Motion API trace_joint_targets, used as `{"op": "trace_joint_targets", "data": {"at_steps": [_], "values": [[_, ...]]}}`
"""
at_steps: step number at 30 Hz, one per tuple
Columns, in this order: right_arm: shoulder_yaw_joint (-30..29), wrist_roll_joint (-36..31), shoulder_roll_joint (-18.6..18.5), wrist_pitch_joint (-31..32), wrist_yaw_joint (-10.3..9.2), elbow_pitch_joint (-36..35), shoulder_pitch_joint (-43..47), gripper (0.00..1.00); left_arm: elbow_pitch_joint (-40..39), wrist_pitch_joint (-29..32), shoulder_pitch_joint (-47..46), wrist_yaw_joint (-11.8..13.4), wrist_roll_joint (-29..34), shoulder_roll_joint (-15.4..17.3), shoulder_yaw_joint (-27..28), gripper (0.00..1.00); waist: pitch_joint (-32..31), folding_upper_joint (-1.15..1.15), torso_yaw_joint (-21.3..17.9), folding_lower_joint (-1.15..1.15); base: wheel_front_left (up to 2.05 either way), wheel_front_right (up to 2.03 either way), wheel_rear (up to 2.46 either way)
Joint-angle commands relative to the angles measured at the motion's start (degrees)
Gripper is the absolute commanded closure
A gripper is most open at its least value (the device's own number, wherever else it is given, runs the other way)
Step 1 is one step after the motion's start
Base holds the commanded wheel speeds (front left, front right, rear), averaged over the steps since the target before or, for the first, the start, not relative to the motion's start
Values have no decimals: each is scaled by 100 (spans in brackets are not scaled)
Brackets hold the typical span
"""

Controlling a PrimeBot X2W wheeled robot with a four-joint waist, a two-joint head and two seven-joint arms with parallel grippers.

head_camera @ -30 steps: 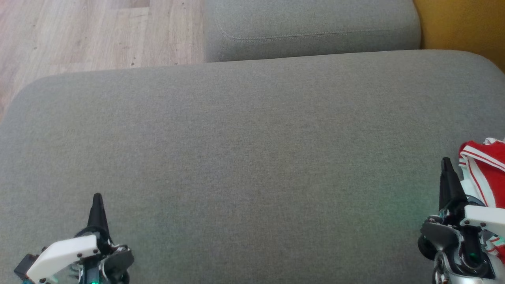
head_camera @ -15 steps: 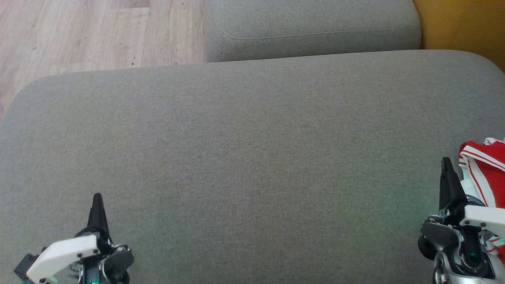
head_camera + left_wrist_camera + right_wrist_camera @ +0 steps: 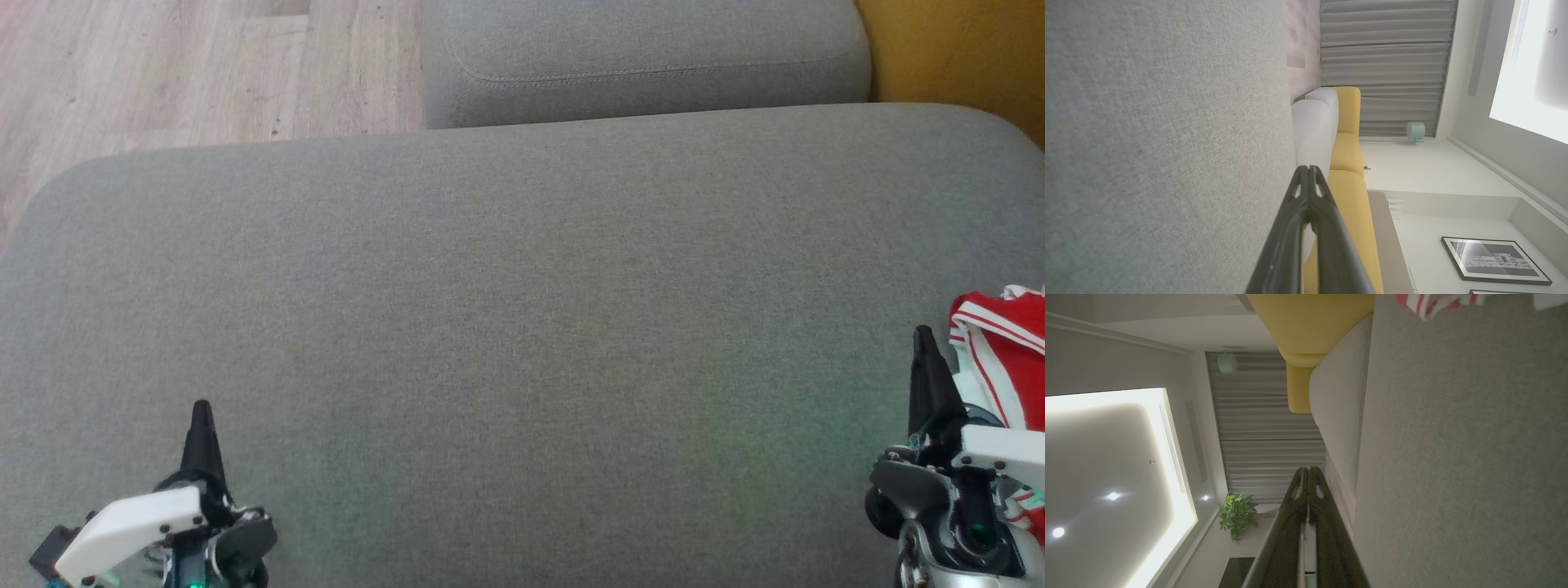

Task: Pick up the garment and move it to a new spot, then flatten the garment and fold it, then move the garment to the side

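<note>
The red garment with white stripes [image 3: 1002,347] lies at the right edge of the broad grey woven seat cushion [image 3: 522,327], just beside the right gripper [image 3: 923,336], and runs out past the border of the head view. The part I can see looks bunched, its striped bands running at odd angles, but too little of it shows to say whether it is folded. Across the middle, the cushion's weave shows bare.

That fits two stages of the job: a garment waiting at the edge to be carried to a new spot, or one laid off to the side once the folding is over. From here I cannot settle which.

The right gripper's two fingers are pressed together and hold nothing. The left gripper [image 3: 201,412], near and to the left, is closed and empty too, over bare cushion and well apart from the garment.

The cushion is a tight, matte, flecked weave, softly padded with rounded corners. The garment looks thin and limp, the sort of cloth that drapes and creases easily. Each gripper's fingers are long, dark and tapered to a point, set in white housings. Farther off sit a second grey cushion with a stitched seam [image 3: 645,57], a pale wood-plank floor [image 3: 163,65] at far left, and mustard-yellow upholstery [image 3: 955,49] at far right.
</note>
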Motion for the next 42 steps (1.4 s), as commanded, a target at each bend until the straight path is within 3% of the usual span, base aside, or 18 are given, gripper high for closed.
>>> {"op": "trace_joint_targets", "data": {"at_steps": [1,42], "values": [[119,41,-32,34,-4,-223,-107,100,-209,40,-275,-36,-31,36,228,100,0,0,0,0,0,0,0],[120,41,-32,33,-4,-223,-107,100,-210,40,-275,-36,-31,36,228,100,0,0,0,0,0,0,0]]}}
